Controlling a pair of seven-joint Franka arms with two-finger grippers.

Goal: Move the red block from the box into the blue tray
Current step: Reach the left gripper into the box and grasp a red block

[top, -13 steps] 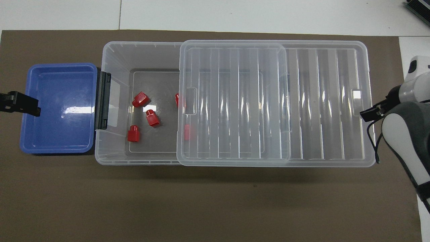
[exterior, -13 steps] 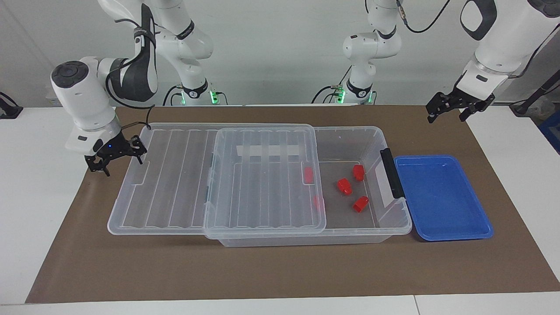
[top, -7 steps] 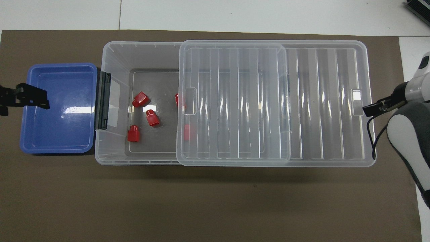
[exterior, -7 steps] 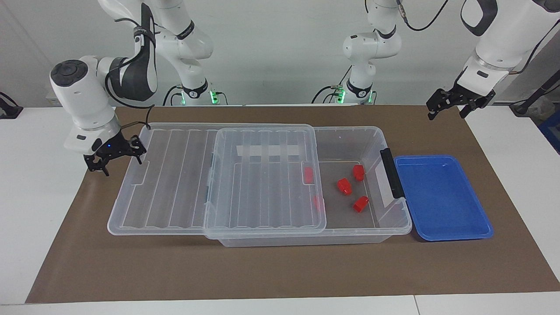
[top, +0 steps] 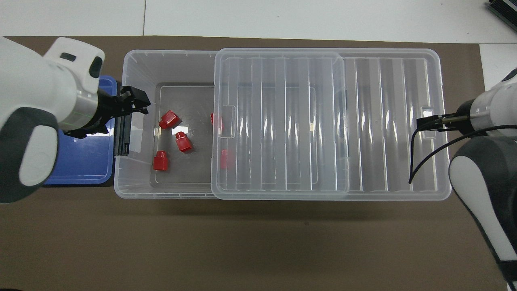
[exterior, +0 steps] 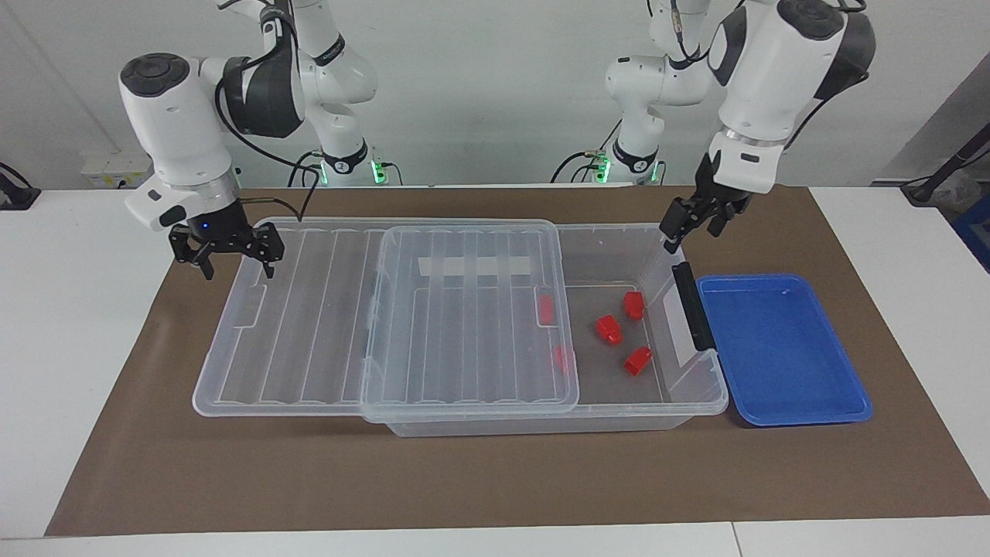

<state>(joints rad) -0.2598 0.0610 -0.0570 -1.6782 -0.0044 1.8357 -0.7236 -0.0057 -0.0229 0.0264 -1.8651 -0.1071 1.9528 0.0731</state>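
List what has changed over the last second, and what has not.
The left claw swung in from past the blue tray to hang over the box at its black-handle end, open and empty. The right claw rose and moved over the slid-back lid, also open and empty. Nothing was gripped or released. Box, lid, tray and red blocks stayed put.

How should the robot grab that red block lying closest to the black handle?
Probably from straight above, through the uncovered end of the box. The red block lies on its side on the floor, apart from the others, so open fingers could pinch its wider body. The left gripper hangs above that end.
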